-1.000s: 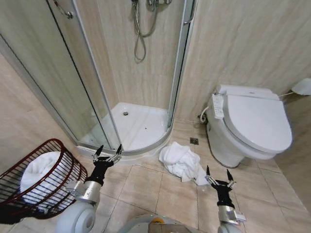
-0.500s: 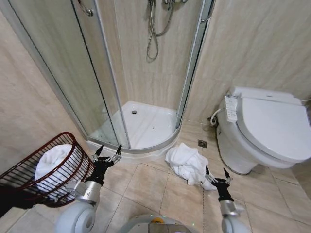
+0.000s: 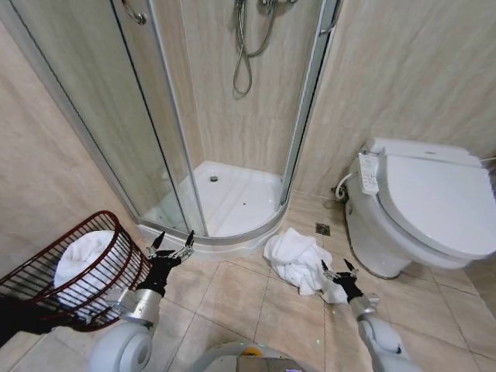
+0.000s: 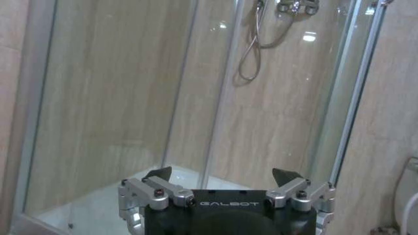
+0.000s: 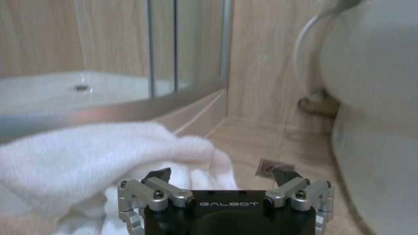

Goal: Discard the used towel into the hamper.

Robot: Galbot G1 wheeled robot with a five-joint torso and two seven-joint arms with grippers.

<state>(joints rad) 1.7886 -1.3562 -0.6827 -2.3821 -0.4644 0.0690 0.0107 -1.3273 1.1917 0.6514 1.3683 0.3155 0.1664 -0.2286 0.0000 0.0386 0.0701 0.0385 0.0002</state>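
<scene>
Beige tiles cover the floor and the walls of this small bathroom; a glass shower stall stands in the corner with a white tray and a hose on the wall; a white toilet sits to the right.

A crumpled white towel lies on the floor between the shower step and the toilet; the right gripper hangs low at the towel's near edge, fingers spread wide and holding nothing; in the right wrist view the towel lies just in front of the right gripper.

The left gripper is held up near the shower door, also spread wide and empty; the hamper sits tilted at the far left beside it, with a white cloth inside already.

What could go wrong: the towel is floppy and bunched up, so the claw may pinch only a thin fold and the rest may slip out; it may also bump the hard tile; the hamper is well apart from the towel, so a loose end might drag or catch on the wire rim.
</scene>
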